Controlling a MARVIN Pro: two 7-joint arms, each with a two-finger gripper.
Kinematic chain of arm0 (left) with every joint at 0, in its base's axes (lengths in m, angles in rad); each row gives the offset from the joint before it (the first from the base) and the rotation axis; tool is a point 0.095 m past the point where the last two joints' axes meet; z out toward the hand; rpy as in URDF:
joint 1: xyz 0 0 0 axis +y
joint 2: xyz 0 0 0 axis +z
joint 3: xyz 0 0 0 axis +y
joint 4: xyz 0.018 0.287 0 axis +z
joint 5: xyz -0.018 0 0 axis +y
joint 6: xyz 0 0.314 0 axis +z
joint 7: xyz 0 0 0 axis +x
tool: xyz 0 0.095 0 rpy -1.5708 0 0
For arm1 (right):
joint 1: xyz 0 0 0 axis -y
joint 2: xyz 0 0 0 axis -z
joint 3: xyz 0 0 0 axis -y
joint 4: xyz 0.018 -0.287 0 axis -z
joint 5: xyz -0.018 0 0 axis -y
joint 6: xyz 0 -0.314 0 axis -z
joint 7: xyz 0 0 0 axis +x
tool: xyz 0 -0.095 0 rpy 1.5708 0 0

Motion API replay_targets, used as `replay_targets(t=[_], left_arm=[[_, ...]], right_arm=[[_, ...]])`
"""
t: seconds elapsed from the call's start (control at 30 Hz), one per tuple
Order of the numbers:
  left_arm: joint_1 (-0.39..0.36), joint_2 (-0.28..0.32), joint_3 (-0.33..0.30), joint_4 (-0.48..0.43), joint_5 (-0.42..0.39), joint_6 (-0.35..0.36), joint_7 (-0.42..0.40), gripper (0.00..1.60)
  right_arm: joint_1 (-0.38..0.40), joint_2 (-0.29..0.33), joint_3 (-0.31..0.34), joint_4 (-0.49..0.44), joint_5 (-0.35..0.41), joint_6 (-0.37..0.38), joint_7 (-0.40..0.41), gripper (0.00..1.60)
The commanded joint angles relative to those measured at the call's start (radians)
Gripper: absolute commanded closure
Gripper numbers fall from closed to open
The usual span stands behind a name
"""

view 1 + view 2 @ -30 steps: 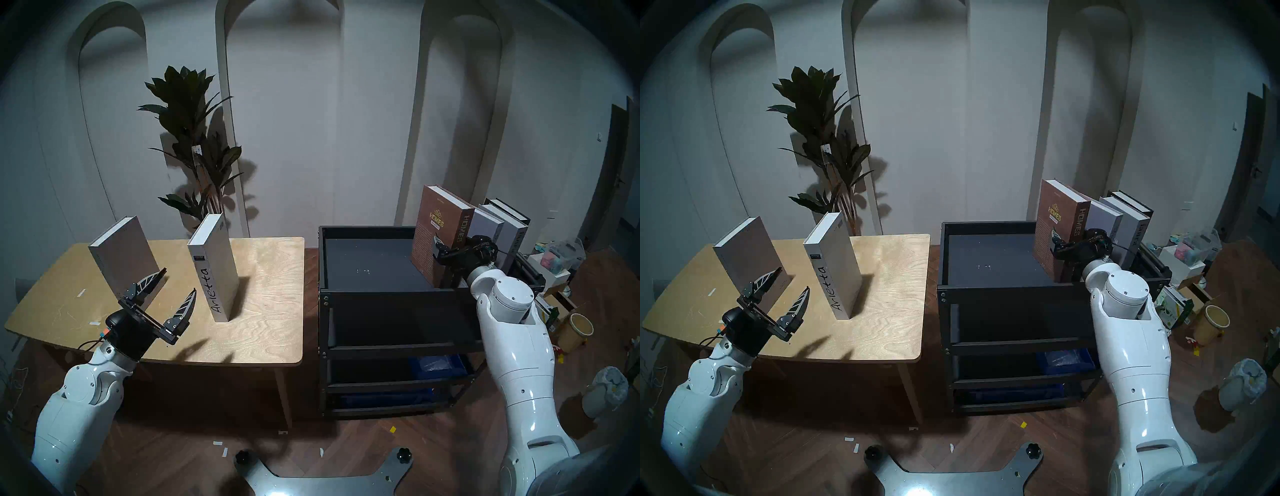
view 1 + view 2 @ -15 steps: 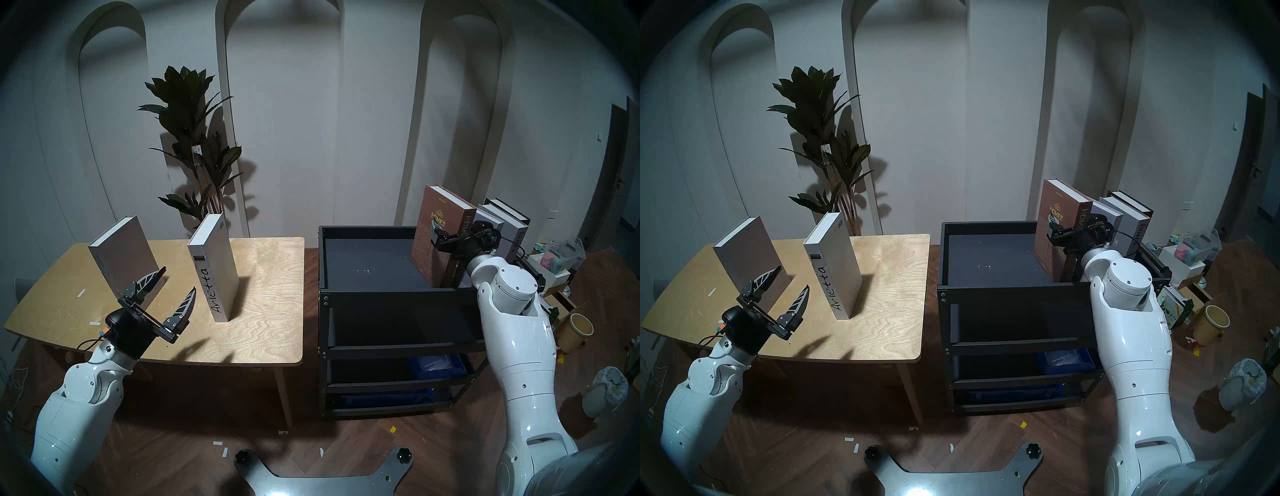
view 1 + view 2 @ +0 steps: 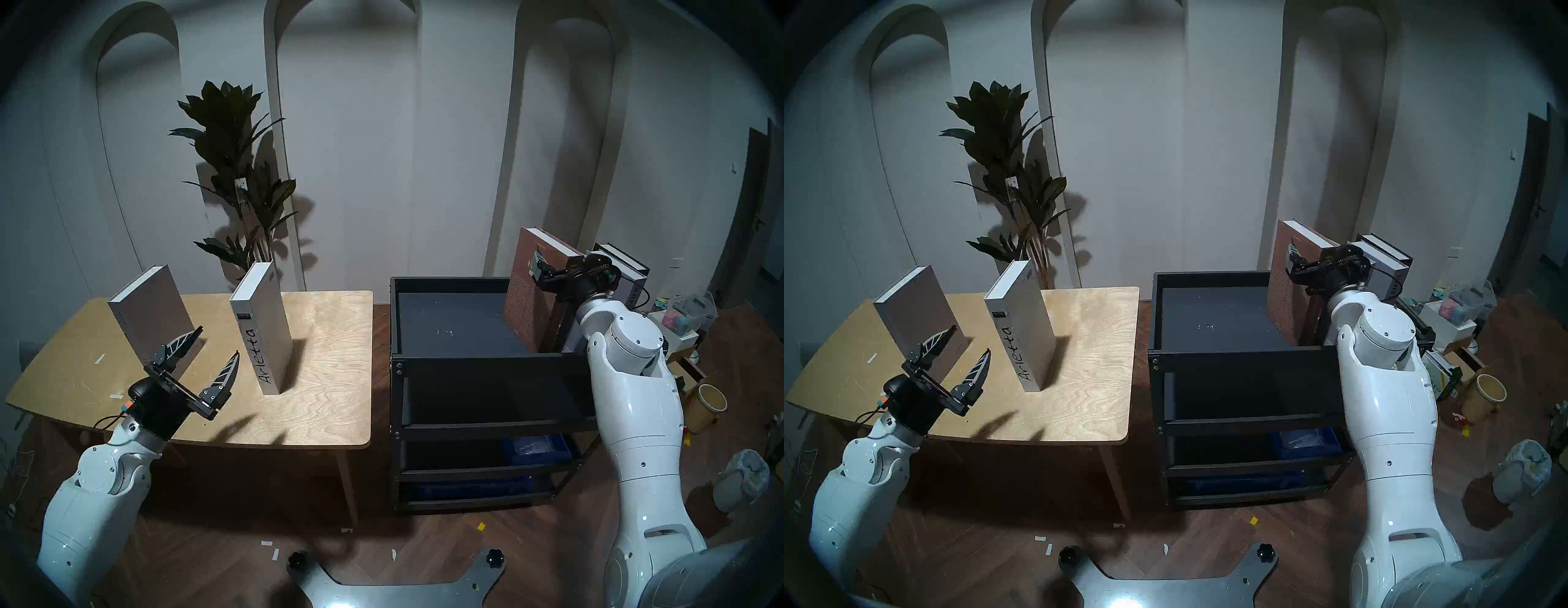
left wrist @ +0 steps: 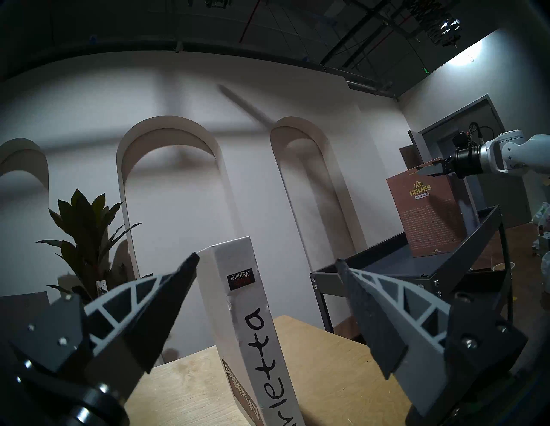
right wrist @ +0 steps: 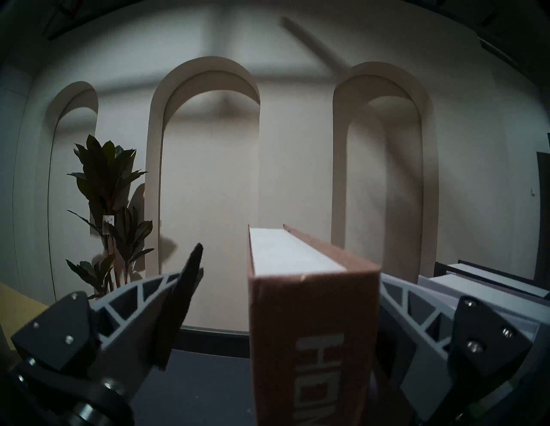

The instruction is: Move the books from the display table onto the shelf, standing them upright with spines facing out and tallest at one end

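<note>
The HOMES book (image 5: pixel 312 327) stands upright on the top tray of the black shelf (image 3: pixel 488 365), toward the shelf's right end, spine facing the front rim. More upright hardcovers (image 3: pixel 632 291) stand between it and that end. The right hand (image 3: pixel 551 265) is level with the top of HOMES and spread wide. One finger is clear of the brown cover on the side toward the shelf's open middle. The other sits in the narrow gap between HOMES and the neighbouring grey book. I judge the step in hand to be letting go of HOMES and getting clear of it.

To do that well, the hand should rise straight up, parallel to the covers, until both fingertips are above the page edges. Only then should it swing back over the shelf's front rim. Any sideways drift would drag the finger in the gap against a cover and tip the row. HOMES has nothing supporting it on the open-middle side, so it would fall that way.

On the table (image 3: pixel 331 382) to the left of the shelf, the white Arletta book (image 3: pixel 265 339) and a grey hardcover (image 3: pixel 152 310) stand upright. The left hand (image 3: pixel 218 341) hovers wide open and empty, on Arletta's far side from the shelf and not touching it. Its grip on Arletta should go across the covers, low enough to stop the book swinging.
</note>
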Motion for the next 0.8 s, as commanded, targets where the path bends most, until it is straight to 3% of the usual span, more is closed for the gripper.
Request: replay_targets(t=[0.0,0.23,0.43,0.57,0.77], left_arm=[[-0.007,0.004,-0.005,-0.013,-0.002,-0.005,-0.002,0.00],[-0.005,0.005,-0.005,-0.011,-0.003,-0.005,-0.002,0.00],[0.005,0.005,-0.008,-0.006,-0.004,-0.010,-0.005,0.00],[0.021,0.002,-0.010,-0.012,-0.006,-0.017,-0.009,0.00],[0.059,0.004,-0.052,-0.001,-0.022,-0.034,-0.004,0.00]], right_arm=[[0.055,-0.002,0.018,-0.048,0.012,-0.011,-0.014,0.00],[0.056,-0.025,0.046,-0.113,0.054,0.011,-0.027,0.00],[0.090,-0.091,0.062,-0.181,0.118,0.017,-0.060,0.00],[0.113,-0.158,0.035,-0.229,0.165,0.010,-0.096,0.00],[0.107,-0.223,-0.058,-0.306,0.220,0.021,-0.151,0.00]])
